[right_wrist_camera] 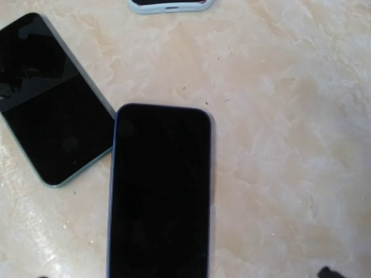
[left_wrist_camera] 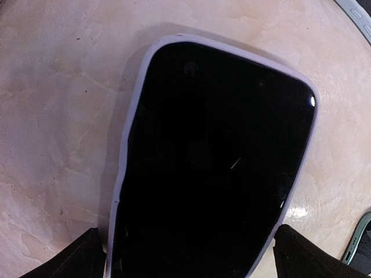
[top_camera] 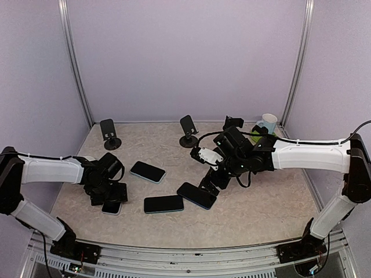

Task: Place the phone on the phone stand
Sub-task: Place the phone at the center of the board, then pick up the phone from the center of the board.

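Between lilac walls [top_camera: 185, 58], phones [top_camera: 164, 204] dot a marbled beige tabletop [top_camera: 261, 202].

Lilac-cased phone [left_wrist_camera: 208, 174], screen up on marbled tabletop [left_wrist_camera: 52, 116], btwn wide-apart jaws; 2nd phone [left_wrist_camera: 360, 243] edge bottom-R corner.

Top external: high and behind, looking down over whole table [top_camera: 261, 197].
Left wrist: very near, lilac-cased phone [left_wrist_camera: 208, 174] between jaws.
Right wrist: near, blue-cased phone [right_wrist_camera: 159, 197] ahead of jaws.
Shared: both phones, top view.
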You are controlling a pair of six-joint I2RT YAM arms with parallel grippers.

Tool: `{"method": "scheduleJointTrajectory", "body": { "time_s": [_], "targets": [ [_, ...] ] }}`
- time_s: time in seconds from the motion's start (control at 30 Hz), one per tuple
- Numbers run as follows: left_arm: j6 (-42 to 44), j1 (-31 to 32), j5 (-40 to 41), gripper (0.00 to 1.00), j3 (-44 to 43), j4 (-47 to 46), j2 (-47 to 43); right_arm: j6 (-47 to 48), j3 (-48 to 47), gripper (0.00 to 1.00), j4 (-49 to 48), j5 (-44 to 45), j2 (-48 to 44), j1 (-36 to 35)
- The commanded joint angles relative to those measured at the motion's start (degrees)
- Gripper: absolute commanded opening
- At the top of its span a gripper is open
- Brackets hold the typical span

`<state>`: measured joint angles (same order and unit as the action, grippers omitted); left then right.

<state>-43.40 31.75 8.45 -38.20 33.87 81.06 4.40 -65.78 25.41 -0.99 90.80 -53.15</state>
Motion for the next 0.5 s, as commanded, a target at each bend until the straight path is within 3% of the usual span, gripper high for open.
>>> {"method": "scheduleJointTrajectory", "body": {
  "time_s": [0.0, 0.13, 0.47],
  "targets": [
    [-2.1, 2.8, -4.3, 0.99, 2.0, -2.2, -0.1, -0.3, 0.6, 1.00, -0.5, 0.3, -1.1, -0.5],
    [-3.8, 3.9, -4.0, 0.98, 2.7, -2.5, -0.2, -0.2, 0.0, 1.00, -0.5, 0.3, -0.7, -0.5],
    [-5.3, 4.7, 1.1, 0.81, 1.5, -0.2, 1.6, -0.5, -1.4, 1.00, -1.1, 0.1, -0.4, -0.5]
  ]
}}
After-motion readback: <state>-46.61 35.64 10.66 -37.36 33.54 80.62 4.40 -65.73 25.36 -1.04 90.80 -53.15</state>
